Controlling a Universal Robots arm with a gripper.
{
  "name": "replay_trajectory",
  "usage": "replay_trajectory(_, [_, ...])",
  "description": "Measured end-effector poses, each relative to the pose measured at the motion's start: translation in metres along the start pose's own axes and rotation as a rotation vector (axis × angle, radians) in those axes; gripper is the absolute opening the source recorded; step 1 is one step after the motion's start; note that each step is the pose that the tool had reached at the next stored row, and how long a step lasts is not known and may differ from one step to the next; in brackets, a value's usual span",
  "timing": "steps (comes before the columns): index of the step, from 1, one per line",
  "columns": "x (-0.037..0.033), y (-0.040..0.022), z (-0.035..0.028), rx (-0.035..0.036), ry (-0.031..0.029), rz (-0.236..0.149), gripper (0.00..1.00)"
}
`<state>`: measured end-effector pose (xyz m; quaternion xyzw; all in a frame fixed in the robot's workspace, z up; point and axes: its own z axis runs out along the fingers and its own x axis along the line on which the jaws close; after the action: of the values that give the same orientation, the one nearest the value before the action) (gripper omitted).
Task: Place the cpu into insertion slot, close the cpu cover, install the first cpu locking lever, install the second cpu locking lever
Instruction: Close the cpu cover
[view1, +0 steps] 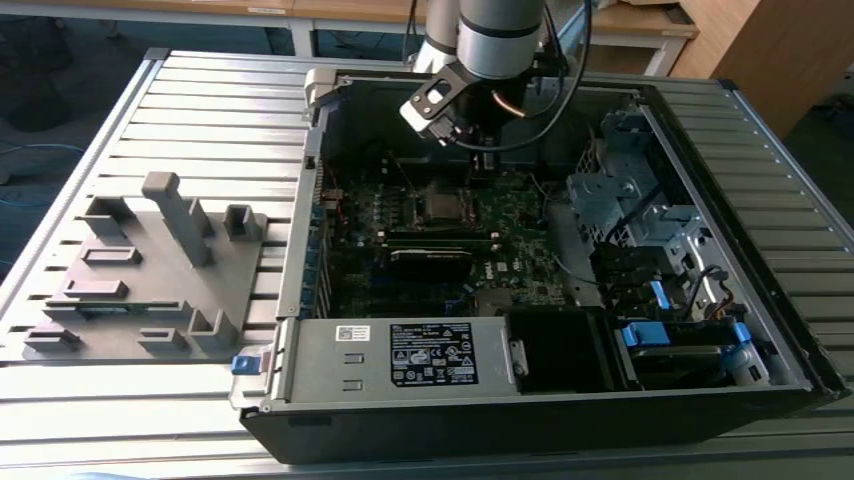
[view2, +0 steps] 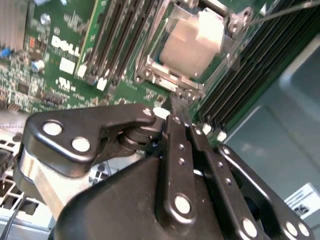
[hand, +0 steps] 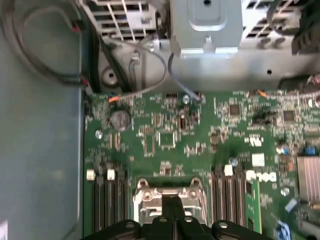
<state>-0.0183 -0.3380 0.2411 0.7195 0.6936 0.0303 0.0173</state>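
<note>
"Checking progress: is the cpu (view2: 192, 47) seated?"
"I judge so: it lies in the insertion slot (view1: 438, 206), the cpu cover (view2: 167, 80) down around it."
"Levers?"
"One thin lever (view2: 285, 12) looks unlatched, so latching seems left. The gripper (view2: 179, 107) hovers just beside the cover, jaws pressed together, pinching nothing I can make out."

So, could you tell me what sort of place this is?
Probably a robotics lab workbench: a robot arm reaches into an open computer case lying on a slatted metal table, with wooden desks behind.
</note>
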Motion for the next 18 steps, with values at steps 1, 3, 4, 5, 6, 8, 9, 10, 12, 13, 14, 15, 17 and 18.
replay_trajectory(1, [0.0, -0.0003, 0.0, -0.0002, 0.0001, 0.0, 0.11])
replay_trajectory(3, [0.0, -0.0003, 0.0, -0.0003, 0.0002, 0.0, 0.11])
replay_trajectory(4, [0.0, -0.0004, 0.0, -0.0003, 0.0001, 0.0, 0.11])
replay_trajectory(5, [0.0, -0.0004, 0.0, -0.0002, 0.0001, 0.0, 0.11])
replay_trajectory(6, [0.0, -0.0004, 0.0001, 0.003, 0.0002, 0.0, 0.11])
replay_trajectory(8, [0.0, -0.0004, 0.0004, 0.0233, -0.0006, 0.001, 0.11])
replay_trajectory(9, [-0.0001, -0.0004, 0.0003, 0.024, -0.0009, 0.001, 0.11])
replay_trajectory(10, [-0.0001, -0.0004, 0.0003, 0.0245, -0.001, 0.001, 0.11])
replay_trajectory(12, [0.0, -0.0004, 0.0003, 0.0252, -0.001, 0.001, 0.11])
replay_trajectory(13, [0.0, -0.0004, 0.0003, 0.0256, -0.001, 0.001, 0.11])
replay_trajectory(14, [0.0, -0.0004, 0.0003, 0.0259, -0.001, 0.001, 0.11])
replay_trajectory(15, [0.0, -0.0005, 0.0003, 0.0261, -0.0009, 0.001, 0.11])
replay_trajectory(17, [-0.0001, -0.0023, 0.0004, 0.026, -0.0008, 0.0, 0.11])
replay_trajectory(18, [-0.0001, -0.0035, 0.0004, 0.026, -0.0008, 0.0, 0.11])
